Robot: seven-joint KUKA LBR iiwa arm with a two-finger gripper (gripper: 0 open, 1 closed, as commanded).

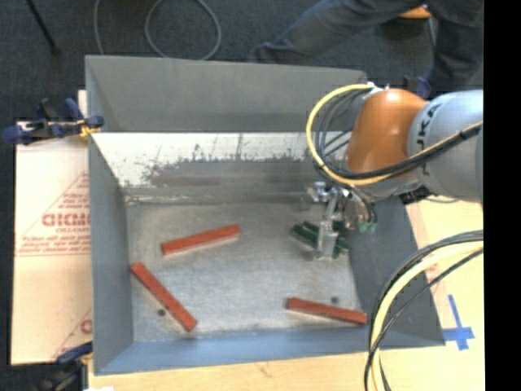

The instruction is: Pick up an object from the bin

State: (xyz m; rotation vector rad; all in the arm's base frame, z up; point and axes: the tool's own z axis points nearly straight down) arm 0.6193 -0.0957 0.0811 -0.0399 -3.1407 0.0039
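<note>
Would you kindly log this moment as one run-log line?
gripper: low at right of bin | nearest: small dark green thing | elsewhere: three red bars | grasp: unconfirmed

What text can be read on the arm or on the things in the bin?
"KU": dark letters on the arm, its grey link; the rest is hidden.
On the red bars: no print seen.
On the green thing at the gripper: nothing readable.

Middle of bin [110, 243] floor open | left: upper red bar [201, 240], slanted red bar [163, 297] | front right: flat red bar [326, 311] | pincer [329, 247] crowds right wall
</note>
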